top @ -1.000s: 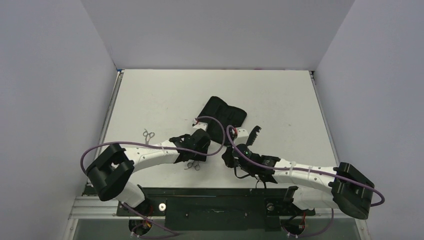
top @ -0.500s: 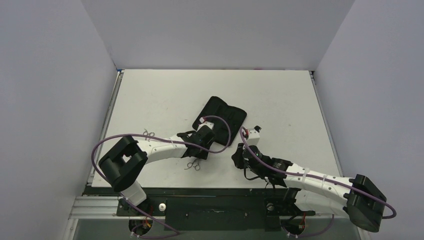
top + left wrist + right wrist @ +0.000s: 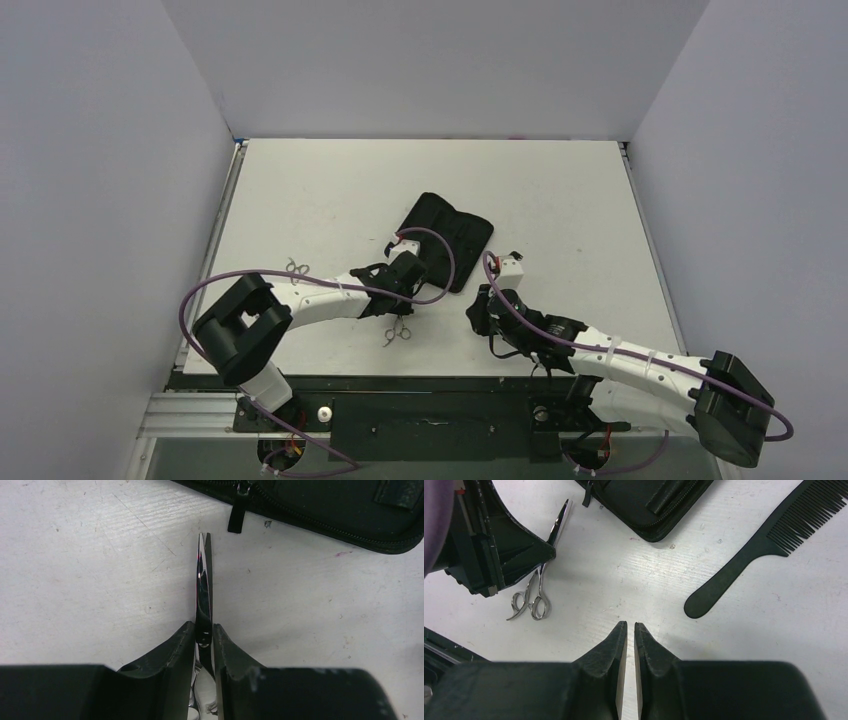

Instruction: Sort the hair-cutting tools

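Observation:
My left gripper (image 3: 204,627) is shut on a pair of thin silver scissors (image 3: 202,580) near their pivot. The blades point at the black zip case (image 3: 325,510), and the rings trail behind on the table (image 3: 398,331). The right wrist view shows the same scissors (image 3: 531,597) in the left gripper (image 3: 526,550). My right gripper (image 3: 630,625) is shut and empty, just over bare table. The black comb (image 3: 749,555) lies flat to its right. In the top view the right arm (image 3: 485,305) hides the comb.
The open zip case (image 3: 440,240) lies mid-table, just beyond both grippers. A second pair of silver scissors (image 3: 297,268) lies near the left edge of the table. Grey walls stand on three sides.
My left gripper has shifted slightly right toward the case with the scissors. My right arm has swung right and now covers the comb in the top view.

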`<state>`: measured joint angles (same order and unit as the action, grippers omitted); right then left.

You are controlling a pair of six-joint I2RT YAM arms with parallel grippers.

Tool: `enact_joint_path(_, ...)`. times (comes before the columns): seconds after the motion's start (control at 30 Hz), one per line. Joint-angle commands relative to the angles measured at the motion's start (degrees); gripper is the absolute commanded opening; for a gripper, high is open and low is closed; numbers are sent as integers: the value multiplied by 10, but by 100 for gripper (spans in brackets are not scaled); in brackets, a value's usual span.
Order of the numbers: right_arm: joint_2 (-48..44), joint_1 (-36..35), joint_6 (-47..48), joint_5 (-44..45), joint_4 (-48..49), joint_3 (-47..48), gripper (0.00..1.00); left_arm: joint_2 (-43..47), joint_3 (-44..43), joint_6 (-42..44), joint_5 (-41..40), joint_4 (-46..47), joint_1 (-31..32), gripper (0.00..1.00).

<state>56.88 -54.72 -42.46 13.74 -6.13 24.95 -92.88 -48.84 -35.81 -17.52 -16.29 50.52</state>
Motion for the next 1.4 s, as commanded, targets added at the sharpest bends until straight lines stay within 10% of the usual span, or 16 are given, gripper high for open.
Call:
enact_joint_path(0.0,2,2,2,18,11,5,8,18,8,-31,3,-3,1,22)
enact_joint_path(0.23,6,2,4,18,11,11,8,26,9,-29,3,-16,1,42)
enact_joint_path(0.7,8,8,9,20,4,19,8,-18,-22,2,22,-58,2,24)
enact_joint_path(1.03,-7,25,14,16,-4,17,8,-21,-34,9,8,-88,16,35)
enact_joint_path(1.37,-17,45,25,12,-10,22,8,-48,-43,12,4,-98,26,7)
